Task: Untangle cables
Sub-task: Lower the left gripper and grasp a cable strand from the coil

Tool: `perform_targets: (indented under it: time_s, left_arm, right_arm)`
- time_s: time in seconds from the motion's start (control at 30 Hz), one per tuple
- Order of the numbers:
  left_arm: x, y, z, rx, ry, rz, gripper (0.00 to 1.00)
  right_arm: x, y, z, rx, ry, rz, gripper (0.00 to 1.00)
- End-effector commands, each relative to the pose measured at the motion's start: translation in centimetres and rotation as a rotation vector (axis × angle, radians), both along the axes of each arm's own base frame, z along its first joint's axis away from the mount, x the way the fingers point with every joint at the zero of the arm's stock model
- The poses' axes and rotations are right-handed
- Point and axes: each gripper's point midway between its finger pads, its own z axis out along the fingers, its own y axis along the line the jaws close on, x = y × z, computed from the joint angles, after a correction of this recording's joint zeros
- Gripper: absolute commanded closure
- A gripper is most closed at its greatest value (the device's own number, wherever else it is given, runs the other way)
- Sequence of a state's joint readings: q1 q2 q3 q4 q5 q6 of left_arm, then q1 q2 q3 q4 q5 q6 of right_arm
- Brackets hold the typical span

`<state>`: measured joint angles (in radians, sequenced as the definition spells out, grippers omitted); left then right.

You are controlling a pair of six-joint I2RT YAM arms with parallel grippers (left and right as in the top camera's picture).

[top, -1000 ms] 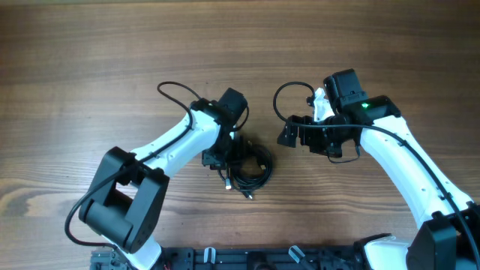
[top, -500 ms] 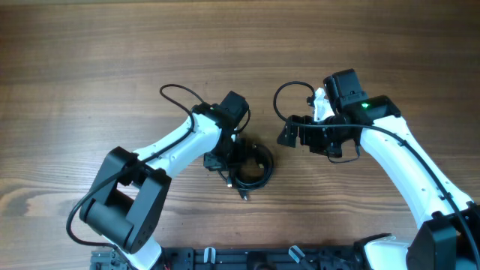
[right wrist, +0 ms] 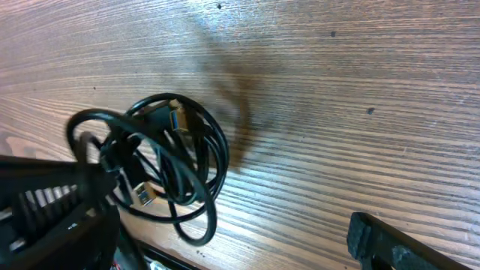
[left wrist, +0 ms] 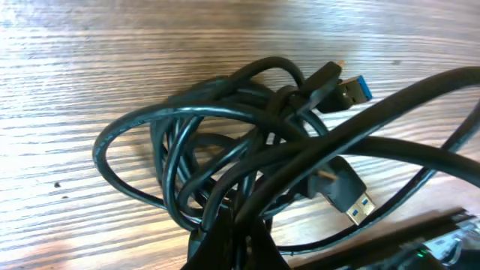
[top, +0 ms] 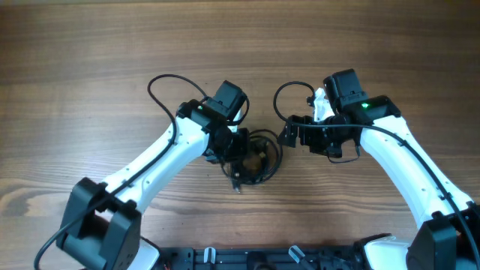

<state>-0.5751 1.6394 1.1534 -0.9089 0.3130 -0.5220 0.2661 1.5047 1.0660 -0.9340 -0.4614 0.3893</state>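
The cables [top: 259, 159] hang in one small tangled bunch over the wooden bench [top: 82, 52], near the middle and a bit toward the front. The left arm [top: 161, 157] reaches in from the front left. The left jaws are clenched on the left side of the bunch. In the left wrist view the cables [left wrist: 217, 142] run down into those jaws at the bottom, and the loops cross over each other. A blue-tipped plug [left wrist: 351, 90] sticks out at the top right of the bunch, and a second plug [left wrist: 351, 199] sticks out lower down.

The right arm [top: 409, 169] comes in from the front right. The right jaws are spread apart and hold nothing. They sit just beside the bunch on its right. In the right wrist view the cables [right wrist: 161, 165] are on the left, well apart from one black fingertip [right wrist: 375, 240] in the bottom right corner.

There is lots of bare wood behind the arms and out to both sides. The back and side edges of the bench are out of the picture. A black rail [top: 247, 259] runs along the front edge, in front of the bunch. A thick wire loop [top: 159, 84] sticks out behind the left wrist, and another loop [top: 281, 97] sits beside the right wrist
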Motion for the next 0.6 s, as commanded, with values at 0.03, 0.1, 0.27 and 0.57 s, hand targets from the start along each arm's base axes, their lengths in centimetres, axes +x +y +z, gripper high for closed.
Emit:
perform_targets:
  time_s: [0.03, 0.1, 0.27, 0.57]
  left_arm:
    - [1.4, -0.9, 3.2, -0.09, -0.057, 0.054, 0.96]
    - [2.0, -0.4, 3.4, -0.102, -0.047, 0.097, 0.96]
    - [2.0, -3.0, 6.8, -0.425, 0.066, 0.079, 0.96]
    - [2.8, -3.5, 10.0, -0.646, 0.103, 0.06, 0.96]
  right_arm:
    - [-0.2, -0.2, -0.9, -0.024, 0.012, -0.001, 0.01]
    - [-0.5, -0.3, -1.7, -0.025, 0.017, -0.001, 0.0]
    - [-0.4, -0.2, -1.6, -0.02, 0.013, -0.001, 0.0]
    - [-0.7, 0.5, -1.2, 0.03, 0.014, 0.029, 0.0]
